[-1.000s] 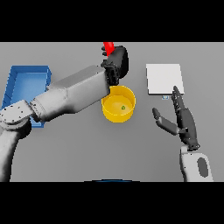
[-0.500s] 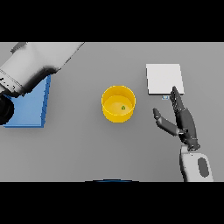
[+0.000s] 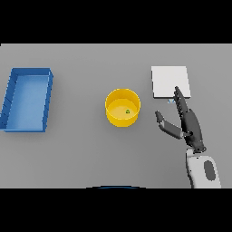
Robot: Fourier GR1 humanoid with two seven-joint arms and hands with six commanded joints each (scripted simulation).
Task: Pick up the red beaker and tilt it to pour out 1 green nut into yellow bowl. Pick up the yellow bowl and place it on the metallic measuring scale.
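Yellow bowl (image 3: 122,108) is what you should look at first: a round, smooth-walled tub with a thin bright rim, standing upright near the middle of the grey tabletop (image 3: 81,154). Inside it, on the flat bottom and a little right of centre, you can see one small green nut (image 3: 128,111); its exact shape is too small to make out.

To the bowl's right and slightly farther back lies the metallic measuring scale (image 3: 169,81), a flat, pale square plate with a matte look and a tiny light detail at its near edge. Bowl and scale are apart, with bare tabletop between them.

Your right hand (image 3: 189,123) comes up from the lower right on a white and grey forearm. It is dark and slender, its fingers (image 3: 180,100) straight and held close together, pointing away from you, their tips over the scale's near edge. The thumb (image 3: 166,126) juts out to the side toward the bowl, well spread from the fingers. The hand holds nothing and is near the bowl without touching it.

At the far left you have a blue tray (image 3: 48,100), a rectangular box with low straight walls, well apart from the bowl.
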